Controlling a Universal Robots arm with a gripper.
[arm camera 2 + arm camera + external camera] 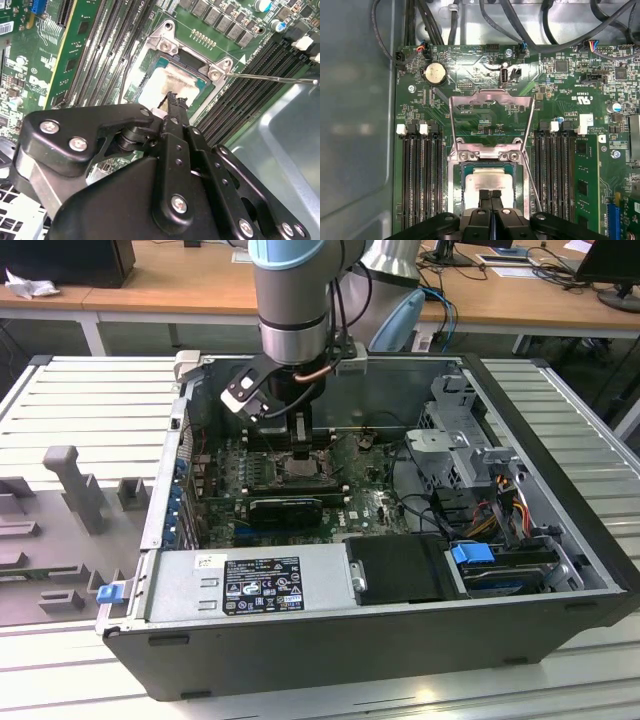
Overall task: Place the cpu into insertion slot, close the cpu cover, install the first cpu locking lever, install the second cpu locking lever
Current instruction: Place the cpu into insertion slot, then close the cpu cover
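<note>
Shows an open computer case (400, 640) lying on a slatted metal table (90, 400), with grey fixture blocks (72, 478) on the exterior view's left and wooden desks (160, 288) behind. Takes in, inside the case, a labelled power supply (250, 580) along the near wall, a drive cage (455, 430) and coloured cables (505, 495) on the exterior view's right, and the green board (375, 505) across the floor.

Finds, in the first wrist view, the cpu (492, 177) lying flat in the insertion slot (454, 185), pale smears on its silver top. Shows the cpu cover (492, 98) swung up and open just beyond the slot, green board visible through its window. Sets rows of long black memory slots (420, 175) on either side of the slot and a coin battery (434, 74) on the board beyond the cover. Catches, in the second wrist view, a thin metal lever (270, 77) raised free beside the slot, unlatched.

Hangs straight down into the case from above, wrist vertical, with the gripper (300, 445) directly over the slot and nothing between it and the chip. Holds the black fingers (485, 200) clenched tip to tip on nothing, tips low over the cpu's top; cannot tell whether touching.
</note>
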